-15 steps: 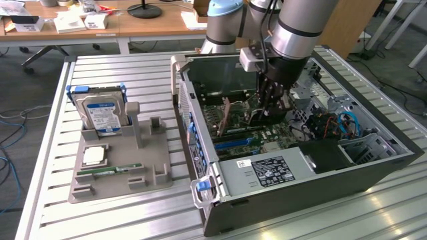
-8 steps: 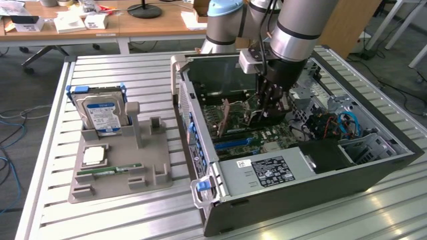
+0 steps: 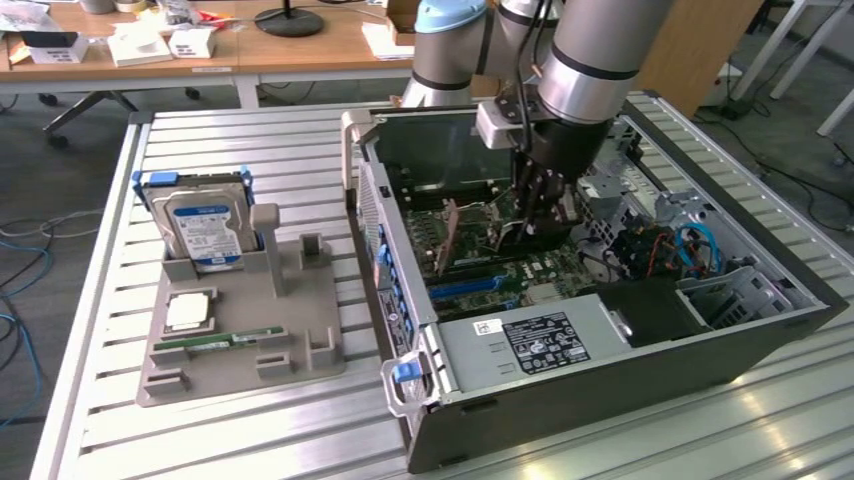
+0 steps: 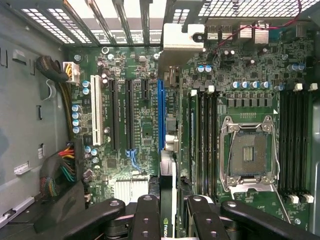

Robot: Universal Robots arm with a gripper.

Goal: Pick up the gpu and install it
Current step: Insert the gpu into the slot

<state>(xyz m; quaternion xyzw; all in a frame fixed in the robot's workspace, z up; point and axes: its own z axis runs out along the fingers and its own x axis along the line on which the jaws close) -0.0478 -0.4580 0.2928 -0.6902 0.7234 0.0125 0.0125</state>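
One arm reaches down into the open PC case [image 3: 747,340], which lies on its side on the slatted bench [image 3: 240,150]. The claw [image 3: 537,225] is deep inside, over the motherboard, pinching the gpu [image 4: 171,170] between its black fingers [image 4: 146,215], one on each face of the card.

Wrist view: the card is seen edge-on, running straight away from the claw [image 4: 170,212]. There's a green logo near the fingers. The silvery end bracket [image 4: 182,42] is at the far end, up against the case's rear slot openings. The card is beside the blue expansion slot [image 4: 160,115], to its right. Black expansion slots [image 4: 129,115] and a white one [image 4: 93,117] run alongside on one side. Memory slots [image 4: 205,140] and the open CPU socket [image 4: 248,152] are on the other.

Exterior view: a grey parts fixture [image 3: 240,340] sits on the bench at the exterior view's left of the case, well apart from the claw. A hard drive [image 3: 200,230] with a blue-white label stands upright at the fixture's far end. A square processor [image 3: 187,312] and a green memory stick [image 3: 220,342] lie flat nearer the camera. The power supply [image 3: 534,345] is at the case's near end.
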